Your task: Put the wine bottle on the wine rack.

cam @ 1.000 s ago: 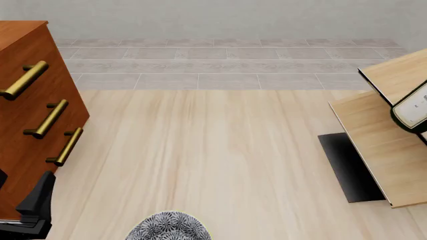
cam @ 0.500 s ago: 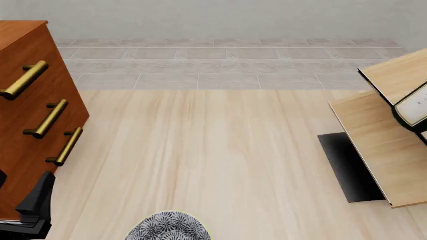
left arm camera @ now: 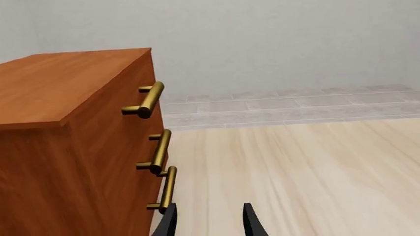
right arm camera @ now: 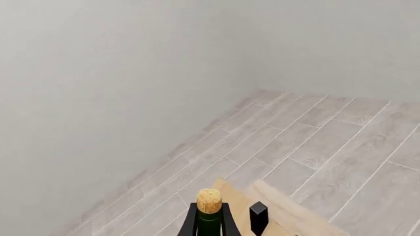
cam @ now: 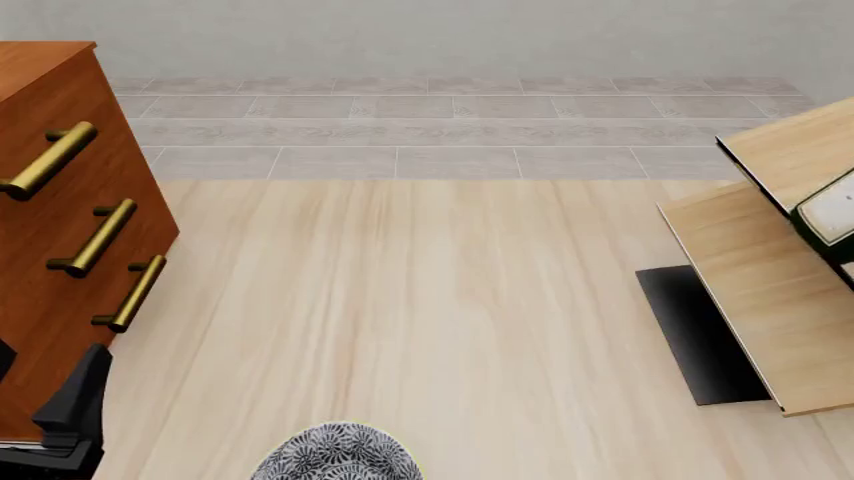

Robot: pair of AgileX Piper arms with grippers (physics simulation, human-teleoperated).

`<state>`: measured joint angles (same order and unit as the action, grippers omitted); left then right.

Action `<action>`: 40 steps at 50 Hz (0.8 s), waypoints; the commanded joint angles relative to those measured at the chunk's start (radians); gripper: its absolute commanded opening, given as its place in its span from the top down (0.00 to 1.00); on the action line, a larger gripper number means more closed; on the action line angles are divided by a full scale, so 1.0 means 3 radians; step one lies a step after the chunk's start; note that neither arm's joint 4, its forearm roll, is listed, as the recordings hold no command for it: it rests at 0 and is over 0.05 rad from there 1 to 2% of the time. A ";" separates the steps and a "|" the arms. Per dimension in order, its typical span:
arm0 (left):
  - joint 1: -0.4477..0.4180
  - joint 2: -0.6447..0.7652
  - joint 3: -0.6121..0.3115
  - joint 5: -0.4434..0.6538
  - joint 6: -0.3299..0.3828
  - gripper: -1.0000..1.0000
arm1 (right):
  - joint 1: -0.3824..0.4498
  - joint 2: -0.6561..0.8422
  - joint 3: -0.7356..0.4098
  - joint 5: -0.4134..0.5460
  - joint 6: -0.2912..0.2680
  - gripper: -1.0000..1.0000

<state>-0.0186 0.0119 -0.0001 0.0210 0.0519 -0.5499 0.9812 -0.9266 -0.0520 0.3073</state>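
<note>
Green glass wine bottle [right arm camera: 209, 220], tan cork, white label.

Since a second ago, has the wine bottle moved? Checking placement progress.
Yes. The wine bottle has slid rightward toward the frame edge, judged against the fixed wine rack.

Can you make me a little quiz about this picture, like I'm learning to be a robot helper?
1. True or false: the wine bottle has a red cap on top.
2. How many brass handles does the brown cabinet have?
3. What is between the left arm's fingers? A) a bottle B) nothing C) a bowl

Key:
1. False. Its cork is tan.
2. Three.
3. B. The fingers are apart with only the table showing between them.
</note>
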 commanded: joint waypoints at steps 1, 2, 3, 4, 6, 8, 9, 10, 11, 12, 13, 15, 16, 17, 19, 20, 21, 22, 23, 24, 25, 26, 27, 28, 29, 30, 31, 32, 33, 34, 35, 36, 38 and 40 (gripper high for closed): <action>0.0007 0.0001 0.0000 -0.0008 -0.0009 0.00 | -0.0090 0.0244 0.0057 -0.0002 -0.0019 1.00; 0.0007 0.0002 0.0000 -0.0008 -0.0009 0.00 | -0.0090 0.0244 0.0057 -0.0002 -0.0019 1.00; 0.0009 0.0007 0.0000 -0.0014 -0.0012 0.00 | -0.0093 0.0264 0.0046 -0.0006 -0.0021 1.00; 0.0002 0.0010 0.0000 -0.0016 -0.0004 0.00 | -0.0106 0.0294 0.0028 -0.0002 -0.0028 1.00; 0.0003 0.0024 0.0000 -0.0039 -0.0007 0.00 | -0.0125 0.0332 0.0002 -0.0002 -0.0034 1.00; 0.0010 0.0022 0.0000 -0.0047 -0.0010 0.00 | -0.0134 0.0369 -0.0023 0.0004 -0.0052 1.00; 0.0010 0.0018 0.0000 -0.0040 -0.0006 0.00 | -0.0162 0.0383 -0.0045 -0.0001 -0.0049 1.00; 0.0008 0.0014 0.0000 -0.0032 0.0001 0.00 | -0.0171 0.0401 -0.0063 0.0006 -0.0059 1.00; 0.0013 0.0010 0.0000 -0.0029 -0.0005 0.00 | -0.0180 0.0416 -0.0073 0.0005 -0.0061 1.00; 0.0013 0.0005 0.0000 -0.0024 -0.0005 0.00 | -0.0185 0.0437 -0.0080 0.0004 -0.0074 1.00; 0.0013 0.0005 0.0000 -0.0023 -0.0005 0.00 | -0.0185 0.0437 -0.0080 0.0004 -0.0074 1.00; 0.0021 0.0002 0.0000 -0.0022 -0.0008 0.00 | -0.0223 0.0480 -0.0089 -0.0016 -0.0077 1.00; 0.0021 0.0001 0.0000 -0.0022 -0.0006 0.00 | -0.0228 0.0497 -0.0090 -0.0017 -0.0087 1.00; 0.0019 0.0000 0.0000 -0.0021 0.0001 0.00 | -0.0234 0.0507 -0.0087 -0.0028 -0.0086 1.00; 0.0026 0.0000 0.0000 -0.0027 -0.0007 0.00 | -0.0261 0.0535 -0.0090 -0.0040 -0.0092 1.00; 0.0029 0.0001 0.0000 -0.0031 -0.0001 0.00 | -0.0265 0.0546 -0.0087 -0.0048 -0.0091 1.00; 0.0033 0.0002 0.0000 -0.0034 -0.0009 0.00 | -0.0269 0.0562 -0.0081 -0.0057 -0.0096 1.00; 0.0032 0.0002 0.0000 -0.0035 -0.0008 0.00 | -0.0278 0.0575 -0.0081 -0.0068 -0.0090 1.00; 0.0035 0.0006 0.0000 -0.0038 -0.0001 0.00 | -0.0287 0.0586 -0.0081 -0.0076 -0.0093 1.00; 0.0030 0.0008 0.0000 -0.0040 -0.0001 0.00 | -0.0284 0.0595 -0.0075 -0.0086 -0.0090 1.00; 0.0030 0.0008 0.0000 -0.0040 -0.0001 0.00 | -0.0284 0.0595 -0.0075 -0.0086 -0.0090 1.00; 0.0034 0.0007 0.0000 -0.0043 -0.0004 0.00 | -0.0308 0.0622 -0.0066 -0.0106 -0.0075 1.00; 0.0034 0.0007 0.0000 -0.0043 -0.0004 0.00 | -0.0308 0.0622 -0.0066 -0.0106 -0.0075 1.00; 0.0033 0.0005 -0.0001 -0.0042 -0.0008 0.00 | -0.0304 0.0624 -0.0053 -0.0124 -0.0083 1.00; 0.0034 0.0003 -0.0001 -0.0041 -0.0010 0.00 | -0.0311 0.0634 -0.0050 -0.0131 -0.0080 1.00; 0.0035 -0.0001 -0.0001 -0.0039 -0.0008 0.00 | -0.0315 0.0640 -0.0050 -0.0134 -0.0082 1.00; 0.0038 -0.0003 0.0000 -0.0035 -0.0011 0.00 | -0.0326 0.0647 -0.0056 -0.0134 -0.0079 1.00; 0.0041 -0.0007 0.0000 -0.0033 -0.0016 0.00 | -0.0330 0.0660 -0.0057 -0.0138 -0.0085 1.00; 0.0041 -0.0008 0.0000 -0.0032 -0.0016 0.00 | -0.0330 0.0660 -0.0057 -0.0139 -0.0085 1.00; 0.0042 -0.0008 0.0000 -0.0030 -0.0018 0.00 | -0.0337 0.0668 -0.0056 -0.0146 -0.0086 1.00; 0.0033 -0.0011 0.0000 -0.0022 -0.0009 0.00 | -0.0347 0.0688 -0.0058 -0.0145 -0.0103 1.00; 0.0045 -0.0010 0.0000 -0.0026 -0.0020 0.00 | -0.0344 0.0689 -0.0052 -0.0158 -0.0111 1.00; 0.0037 -0.0009 0.0000 -0.0024 -0.0010 0.00 | -0.0341 0.0702 -0.0039 -0.0180 -0.0097 1.00; 0.0040 -0.0006 0.0000 -0.0030 -0.0021 0.00 | -0.0352 0.0727 -0.0034 -0.0206 -0.0092 1.00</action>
<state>-0.0079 0.0109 -0.0002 0.0119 0.0482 -0.6443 1.1536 -0.9742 -0.1036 0.2894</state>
